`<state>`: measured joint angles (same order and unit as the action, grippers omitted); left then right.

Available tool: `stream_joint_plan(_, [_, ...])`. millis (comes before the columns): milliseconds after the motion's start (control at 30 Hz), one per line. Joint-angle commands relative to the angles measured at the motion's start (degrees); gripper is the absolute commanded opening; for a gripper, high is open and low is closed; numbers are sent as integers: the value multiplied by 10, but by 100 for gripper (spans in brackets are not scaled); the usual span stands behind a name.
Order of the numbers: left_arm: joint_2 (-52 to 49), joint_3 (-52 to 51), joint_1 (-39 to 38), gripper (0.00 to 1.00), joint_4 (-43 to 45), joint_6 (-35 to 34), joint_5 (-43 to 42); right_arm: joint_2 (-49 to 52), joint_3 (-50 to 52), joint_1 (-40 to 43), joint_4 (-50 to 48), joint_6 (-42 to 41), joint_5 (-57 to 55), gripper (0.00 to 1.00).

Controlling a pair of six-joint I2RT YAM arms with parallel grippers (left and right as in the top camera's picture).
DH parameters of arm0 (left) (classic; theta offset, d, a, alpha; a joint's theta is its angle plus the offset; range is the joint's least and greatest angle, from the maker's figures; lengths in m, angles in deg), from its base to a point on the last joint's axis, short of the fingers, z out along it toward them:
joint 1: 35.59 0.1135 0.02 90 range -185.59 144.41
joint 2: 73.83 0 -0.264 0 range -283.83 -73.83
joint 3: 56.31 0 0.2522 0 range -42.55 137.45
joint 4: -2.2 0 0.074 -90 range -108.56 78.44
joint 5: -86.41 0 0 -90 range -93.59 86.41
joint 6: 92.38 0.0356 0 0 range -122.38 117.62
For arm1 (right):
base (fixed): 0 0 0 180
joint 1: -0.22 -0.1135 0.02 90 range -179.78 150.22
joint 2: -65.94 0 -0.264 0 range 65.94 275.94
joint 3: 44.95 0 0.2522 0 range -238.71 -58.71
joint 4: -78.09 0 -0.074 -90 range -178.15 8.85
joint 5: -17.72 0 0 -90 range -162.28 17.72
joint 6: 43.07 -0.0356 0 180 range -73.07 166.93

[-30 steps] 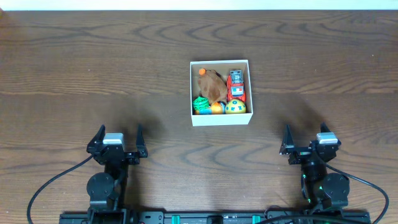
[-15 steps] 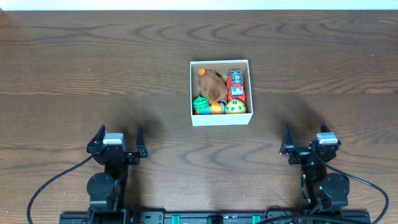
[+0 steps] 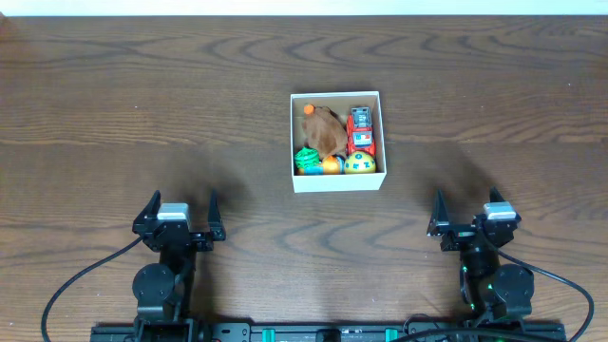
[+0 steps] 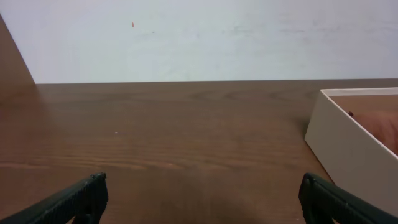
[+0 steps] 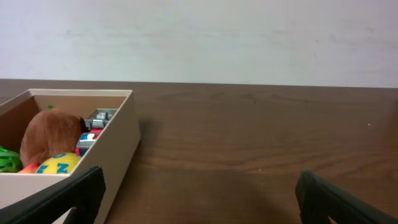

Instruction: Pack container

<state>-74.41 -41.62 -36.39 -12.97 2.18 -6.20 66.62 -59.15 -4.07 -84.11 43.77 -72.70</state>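
Note:
The container (image 3: 337, 184) is a small white-walled box at the table's middle, holding a brown plush toy (image 3: 326, 131), a red toy car (image 3: 360, 131), a yellow ball (image 3: 360, 163), a green toy (image 3: 306, 159) and an orange piece (image 3: 331, 165). Its wall shows at the right of the left wrist view (image 4: 348, 146) and at the left of the right wrist view (image 5: 93, 158). My left gripper (image 3: 180, 211) is open and empty near the front left. My right gripper (image 3: 467, 207) is open and empty near the front right.
The dark wood table (image 3: 142, 104) runs back to a white wall (image 4: 205, 37). Black cables (image 3: 71, 290) loop by the arm bases at the front edge.

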Motion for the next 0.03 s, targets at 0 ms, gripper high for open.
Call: stream_joint_plan(0, [3,-7,3,98,-25,8,11,-4,1,5,2,9,2,99])
